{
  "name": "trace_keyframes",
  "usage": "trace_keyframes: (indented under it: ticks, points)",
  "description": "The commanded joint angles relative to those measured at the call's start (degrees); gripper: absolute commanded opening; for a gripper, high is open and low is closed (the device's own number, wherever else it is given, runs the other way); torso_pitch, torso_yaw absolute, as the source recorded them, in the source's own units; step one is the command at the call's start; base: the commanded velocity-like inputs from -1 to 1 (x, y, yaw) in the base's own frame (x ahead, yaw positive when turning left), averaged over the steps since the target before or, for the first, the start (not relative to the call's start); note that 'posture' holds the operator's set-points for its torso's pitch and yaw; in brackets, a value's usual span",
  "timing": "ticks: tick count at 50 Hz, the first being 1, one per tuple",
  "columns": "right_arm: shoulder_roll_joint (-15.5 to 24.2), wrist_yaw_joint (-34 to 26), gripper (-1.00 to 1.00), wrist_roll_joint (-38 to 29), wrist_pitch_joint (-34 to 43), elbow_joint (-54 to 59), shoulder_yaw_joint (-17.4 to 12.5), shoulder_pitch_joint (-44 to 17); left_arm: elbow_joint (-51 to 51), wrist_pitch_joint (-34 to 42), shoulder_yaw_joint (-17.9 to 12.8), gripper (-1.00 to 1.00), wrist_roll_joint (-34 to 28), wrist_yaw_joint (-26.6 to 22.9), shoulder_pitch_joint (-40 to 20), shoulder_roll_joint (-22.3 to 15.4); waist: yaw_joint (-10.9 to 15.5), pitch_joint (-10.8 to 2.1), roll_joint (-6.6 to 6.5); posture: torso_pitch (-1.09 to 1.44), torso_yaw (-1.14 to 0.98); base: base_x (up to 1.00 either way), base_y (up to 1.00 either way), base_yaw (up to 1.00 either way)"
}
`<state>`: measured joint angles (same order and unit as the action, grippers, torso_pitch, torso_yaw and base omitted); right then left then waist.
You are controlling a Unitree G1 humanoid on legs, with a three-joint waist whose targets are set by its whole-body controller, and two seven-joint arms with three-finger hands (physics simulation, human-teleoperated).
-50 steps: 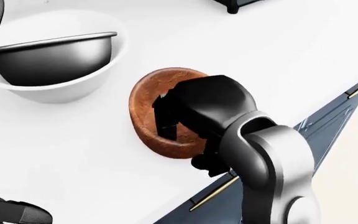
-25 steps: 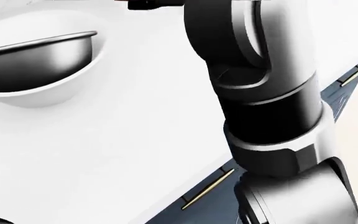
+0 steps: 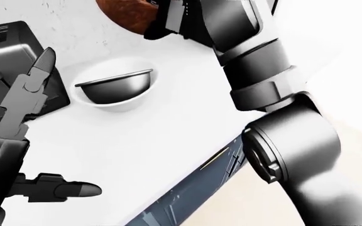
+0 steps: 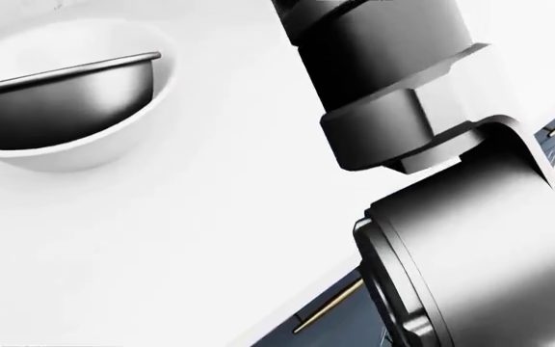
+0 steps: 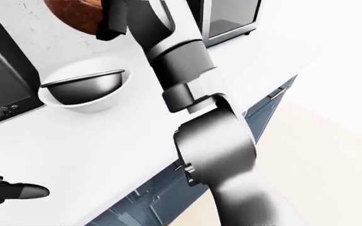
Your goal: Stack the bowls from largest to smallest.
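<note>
White counter [image 3: 168,141] carries white bowl [image 3: 121,104]; black stovetop [image 3: 5,61] beside.
</note>
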<state>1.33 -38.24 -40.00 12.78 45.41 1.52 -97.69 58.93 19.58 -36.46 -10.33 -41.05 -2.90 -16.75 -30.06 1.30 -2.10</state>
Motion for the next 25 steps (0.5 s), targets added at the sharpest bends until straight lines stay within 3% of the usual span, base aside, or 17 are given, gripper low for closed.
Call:
trace_keyframes:
  ticks: [1, 16, 25]
  points:
    - [1.08, 1.75, -1.00, 2.99, -1.89, -1.02, -0.94, -2.27, 1.07, -0.40, -0.72, 1.00, -0.31, 0.84, -0.81, -0.91, 0.15, -1.30, -0.50, 0.00, -0.35, 0.00, 0.00, 0.00]
    - [1.47, 0.72, -1.00, 10.28, -4.87, 3.26, -0.65, -1.57, 1.06, 1.70, -3.26, 1.00, 2.78, 1.10, -1.84, -3.52, 2.96, -1.05, -0.99, 0.00, -0.27, 0.00, 0.00, 0.00]
    - [1.02, 1.81, -1.00, 10.06, -7.75, 6.12, 0.14, -0.79, 1.07, 0.42, -3.40, 1.00, 3.25, 1.49, -0.47, -2.45, 5.29, -1.10, -1.10, 0.00, -0.23, 0.00, 0.00, 0.00]
